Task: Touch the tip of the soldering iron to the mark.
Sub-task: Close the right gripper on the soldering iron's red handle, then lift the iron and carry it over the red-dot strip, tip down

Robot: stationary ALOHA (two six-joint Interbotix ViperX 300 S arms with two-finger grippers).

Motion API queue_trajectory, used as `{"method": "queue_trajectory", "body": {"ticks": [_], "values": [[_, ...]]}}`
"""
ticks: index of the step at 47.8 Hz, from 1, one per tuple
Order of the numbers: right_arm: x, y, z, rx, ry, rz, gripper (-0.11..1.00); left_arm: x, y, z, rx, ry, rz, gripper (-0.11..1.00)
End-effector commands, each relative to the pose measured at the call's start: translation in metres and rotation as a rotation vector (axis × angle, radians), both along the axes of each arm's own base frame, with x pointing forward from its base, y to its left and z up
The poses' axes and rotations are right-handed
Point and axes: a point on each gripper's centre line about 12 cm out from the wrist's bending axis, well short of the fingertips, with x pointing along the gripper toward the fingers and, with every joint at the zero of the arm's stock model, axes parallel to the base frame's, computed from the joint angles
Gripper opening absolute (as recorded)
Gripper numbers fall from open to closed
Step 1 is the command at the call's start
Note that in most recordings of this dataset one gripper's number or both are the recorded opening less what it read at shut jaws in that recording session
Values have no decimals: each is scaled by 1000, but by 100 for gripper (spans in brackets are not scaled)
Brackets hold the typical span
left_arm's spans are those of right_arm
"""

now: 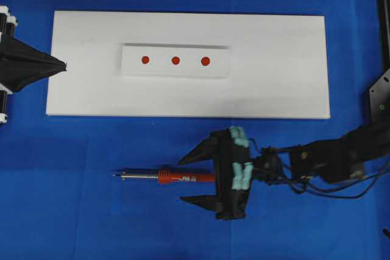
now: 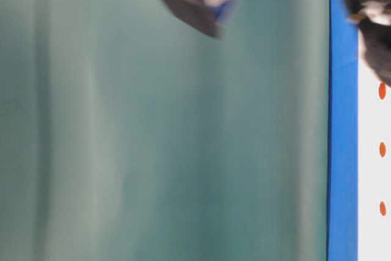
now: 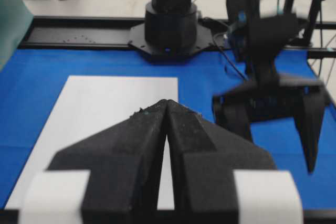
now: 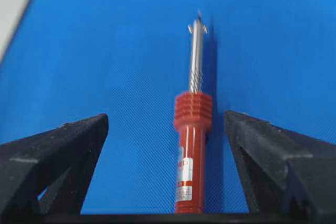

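The soldering iron (image 1: pixel 164 176) lies flat on the blue cloth in front of the white board, its tip pointing left. My right gripper (image 1: pixel 186 179) stands open around the rear of its orange-red handle. In the right wrist view the handle (image 4: pixel 192 145) lies between the spread jaws of the right gripper (image 4: pixel 167 119), nearer the right finger and touching neither. The mark (image 1: pixel 145 59) is the leftmost and smallest of three red dots on a raised white strip. At the board's left edge my left gripper (image 1: pixel 61 65) is shut on nothing, and the left wrist view shows its tips (image 3: pixel 167 103) pressed together.
The white board (image 1: pixel 274 89) carries the raised strip (image 1: pixel 222 71) with a mid-sized dot (image 1: pixel 175 60) and the largest dot (image 1: pixel 205 61). A black frame (image 1: pixel 384 16) runs along the right edge. A blurred grey-green surface (image 2: pixel 153 139) fills most of the table-level view.
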Motion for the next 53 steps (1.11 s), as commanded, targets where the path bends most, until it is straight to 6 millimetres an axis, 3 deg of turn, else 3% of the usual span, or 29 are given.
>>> {"method": "queue_trajectory", "body": {"ticks": [1,10,20,24,31,35,44,53], "values": [[9,4,-1,14,-20,-20,85,1,0,5,1,-18,0,0],[12,4,-24,11,14,-44,85,1,0,4,3,-15,-1,0],[13,1,-27,7,24,-65,80,1,0,4,3,-15,-1,0],[13,-2,-28,-1,27,-81,64,1,0,4,1,-17,0,0],[14,-5,-29,-12,32,-96,20,1,0,4,1,-17,0,0],[14,-6,-29,-13,31,-97,6,1,0,4,1,-17,0,0],[16,-4,-22,-6,19,-94,6,1,0,4,1,-17,0,0],[11,-3,17,0,0,-56,6,1,0,3,3,-15,-1,0]]}}
